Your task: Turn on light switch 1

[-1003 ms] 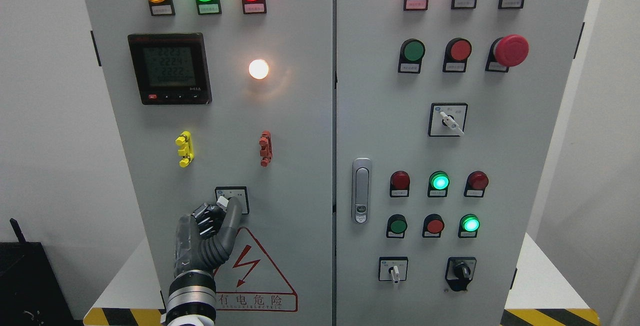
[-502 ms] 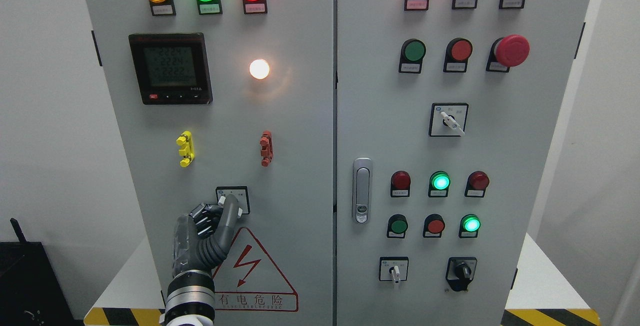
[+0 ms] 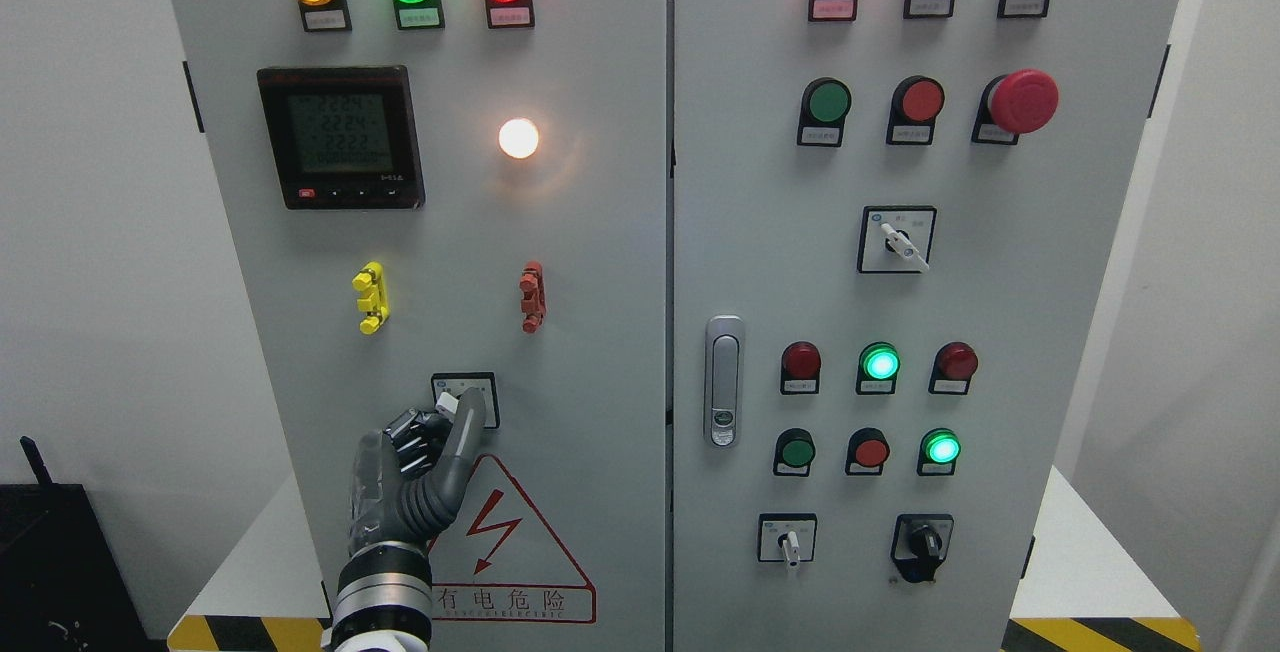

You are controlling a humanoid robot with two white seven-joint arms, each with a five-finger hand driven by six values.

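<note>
Light switch 1 [image 3: 464,399] is a small rotary selector in a black-framed white plate, low on the left cabinet door. Its white knob [image 3: 449,400] shows between the digits of my left hand [image 3: 447,412]. The hand comes up from the bottom left. One long grey digit lies over the plate's right part, and the other fingers [image 3: 415,432] are curled at the knob's left, pinching it. A round white lamp [image 3: 518,138] higher on the same door is lit. My right hand is out of view.
The left door has a black meter [image 3: 341,137], three lit lamps along the top, yellow [image 3: 370,297] and red [image 3: 532,297] clips, and a red hazard triangle [image 3: 500,532]. The right door has buttons, selectors, a red mushroom stop [image 3: 1024,100] and a door handle [image 3: 723,380].
Half a second ago the long digit stood further left with the knob's white tip showing at its lower right. Now it has swung back right and the knob shows at its left. The lamp stays lit.
</note>
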